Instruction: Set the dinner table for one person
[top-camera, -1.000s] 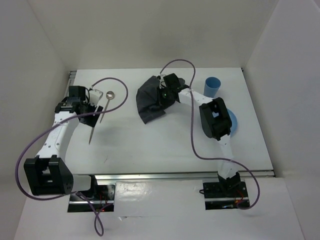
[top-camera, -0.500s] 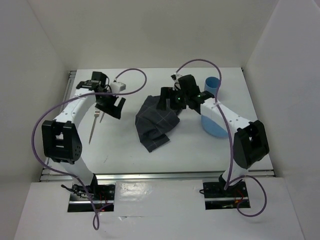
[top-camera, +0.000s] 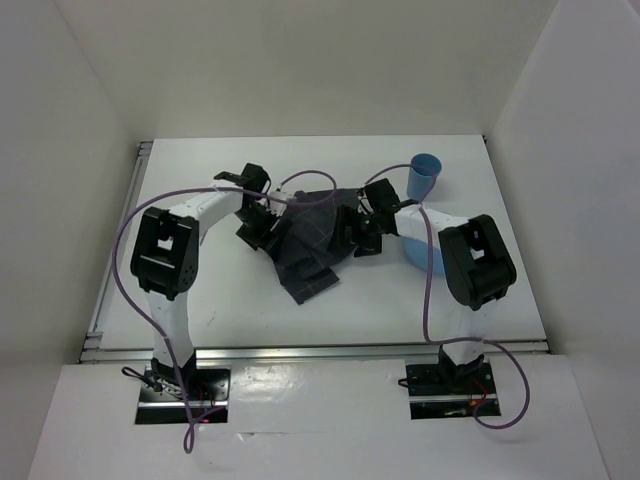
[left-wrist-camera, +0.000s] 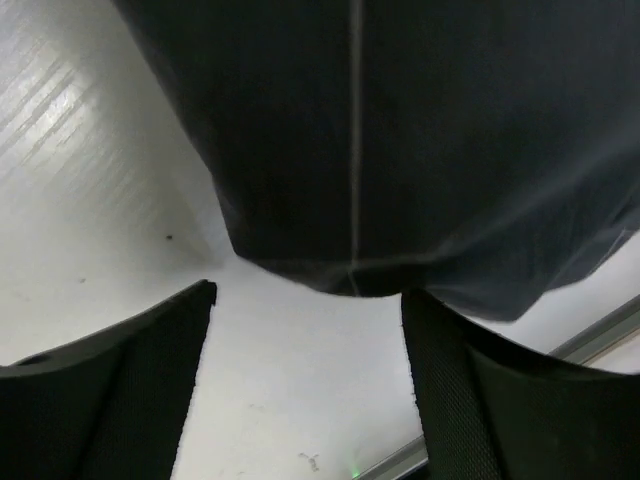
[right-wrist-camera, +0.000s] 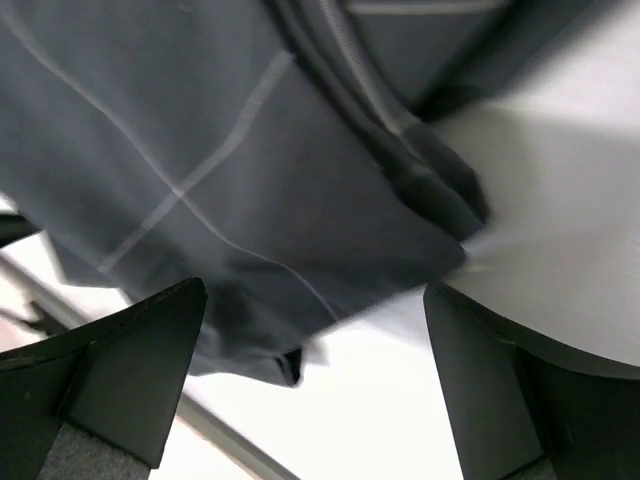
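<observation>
Grey checked cloth (top-camera: 308, 262), dark and rumpled, lies in the middle of the large white rectangular tabletop (top-camera: 230, 300). This tabletop is the dinner table, with metal rails along its edges, and it carries everything else I can see.

The two grippers meet the cloth from opposite sides. The left gripper (top-camera: 258, 226) is at the cloth's left edge. On its wrist camera, the two black fingers (left-wrist-camera: 110, 400) stand wide apart with bare tabletop between them. A rounded fold of cloth lies just beyond their tips.

The right gripper (top-camera: 360, 230) is at the cloth's right edge. Its fingers (right-wrist-camera: 520, 390) are also spread and grip nothing. The cloth's pale grid lines and a bunched hem lie beneath and ahead of them.

A light blue plastic cup (top-camera: 425, 175) stands upright near the far right corner. A light blue round dish (top-camera: 416, 256) lies nearer to me, mostly hidden under the right arm.
</observation>
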